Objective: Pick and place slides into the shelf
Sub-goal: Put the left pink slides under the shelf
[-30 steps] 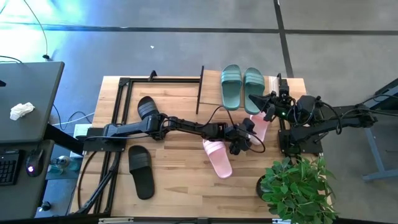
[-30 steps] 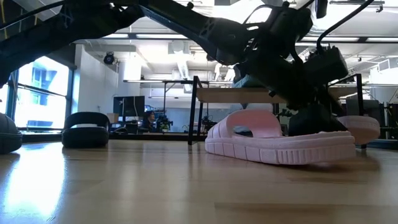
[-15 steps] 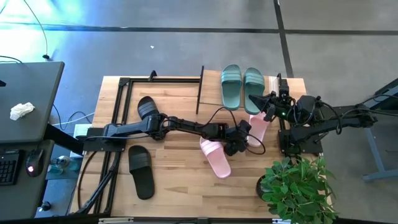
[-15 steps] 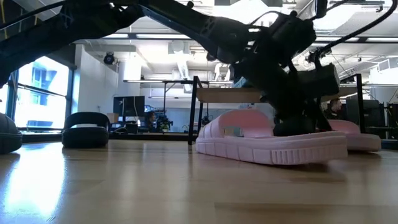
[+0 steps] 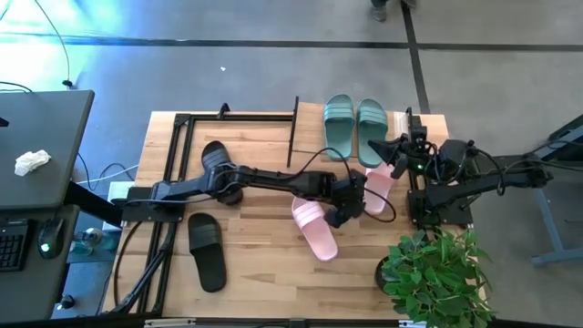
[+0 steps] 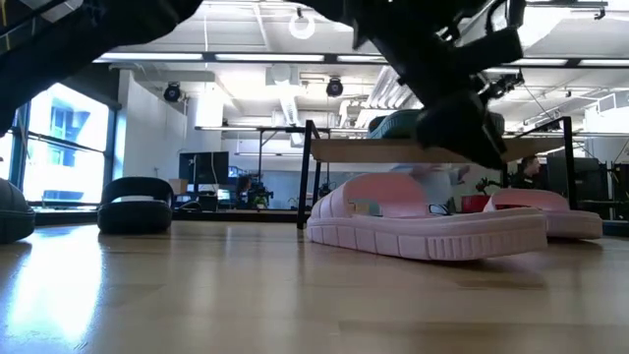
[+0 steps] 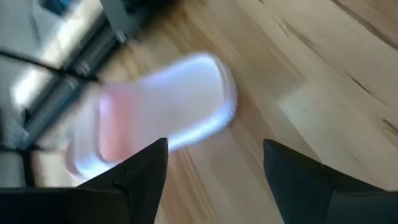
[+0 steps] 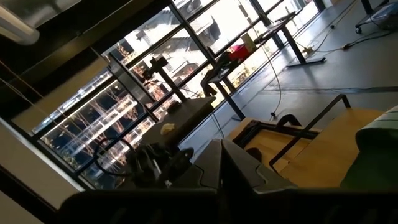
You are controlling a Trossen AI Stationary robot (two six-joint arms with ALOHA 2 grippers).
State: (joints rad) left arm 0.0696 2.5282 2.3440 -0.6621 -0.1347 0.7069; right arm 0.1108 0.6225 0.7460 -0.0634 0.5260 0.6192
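Note:
Two light-pink slides lie sole-down on the table: one point(image 5: 314, 228) point(image 6: 423, 221) near the middle, the other point(image 5: 376, 180) point(image 6: 560, 211) point(image 7: 161, 106) beside the right arm's base. My left gripper point(image 5: 357, 200) point(image 7: 214, 165) hangs open above the table between them, slanting down, touching nothing. A sage-green pair point(image 5: 355, 123) rests on the shelf's top board point(image 5: 311, 128) point(image 6: 364, 150). Two black slides point(image 5: 214, 159) point(image 5: 207, 251) lie at the left. My right gripper point(image 5: 378, 146) point(image 8: 221, 162) waits shut at the right, held level.
A potted plant point(image 5: 437, 273) stands at the table's near right corner. A black metal frame point(image 5: 178, 137) runs along the table's left part under the left arm. Bare wood lies along the near edge between the black slide and the plant.
My left gripper has risen off the near pink slide and tipped, staying open. That slide has slid a little toward the table's left edge and lies flat where the gripper left it.

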